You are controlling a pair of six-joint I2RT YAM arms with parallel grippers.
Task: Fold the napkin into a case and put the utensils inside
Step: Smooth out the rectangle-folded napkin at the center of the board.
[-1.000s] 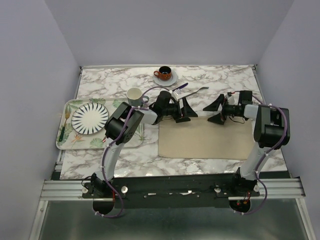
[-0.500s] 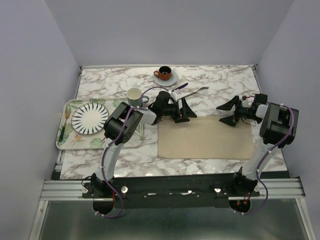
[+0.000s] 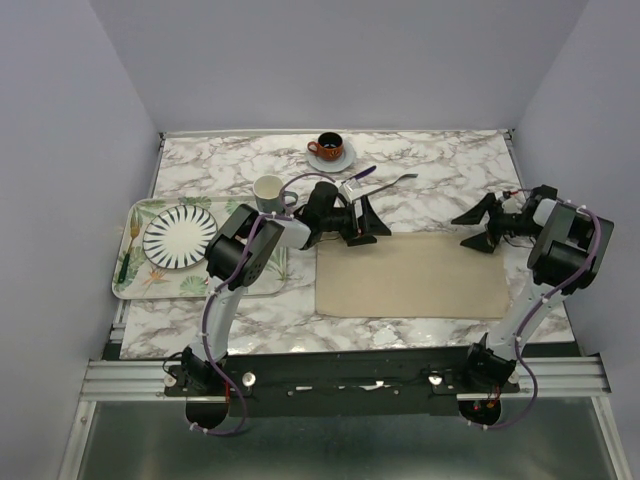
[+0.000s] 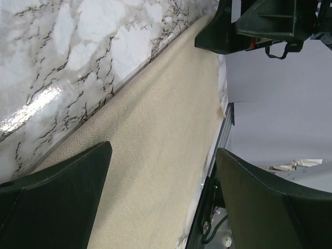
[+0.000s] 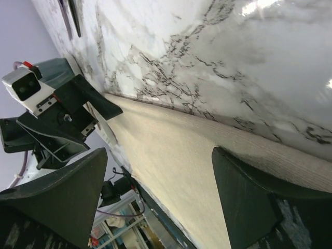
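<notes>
The beige napkin (image 3: pixel 410 275) lies flat as a wide rectangle on the marble table (image 3: pixel 440 165). Low over its far left corner my left gripper (image 3: pixel 375 222) stands open, cloth (image 4: pixel 155 145) showing between its fingers and nothing held. My right gripper (image 3: pixel 468 230) is open at the far right corner, straddling the napkin's far edge (image 5: pixel 181 155). In each wrist view the other gripper faces the camera: the right gripper (image 4: pixel 259 26) and the left gripper (image 5: pixel 62 114). The utensils, a dark purple knife (image 3: pixel 360 174) and a silver fork (image 3: pixel 400 181), lie on the marble beyond the napkin.
An orange cup on a saucer (image 3: pixel 327 148) sits at the back. A white mug (image 3: pixel 268 190) stands beside the left arm. A leaf-printed tray (image 3: pixel 135 280) at the left holds a striped plate (image 3: pixel 180 235). The table's right edge runs close to the right gripper.
My right gripper has slid right along the napkin's far edge, from near its middle to the far right corner. The left gripper has barely moved.
</notes>
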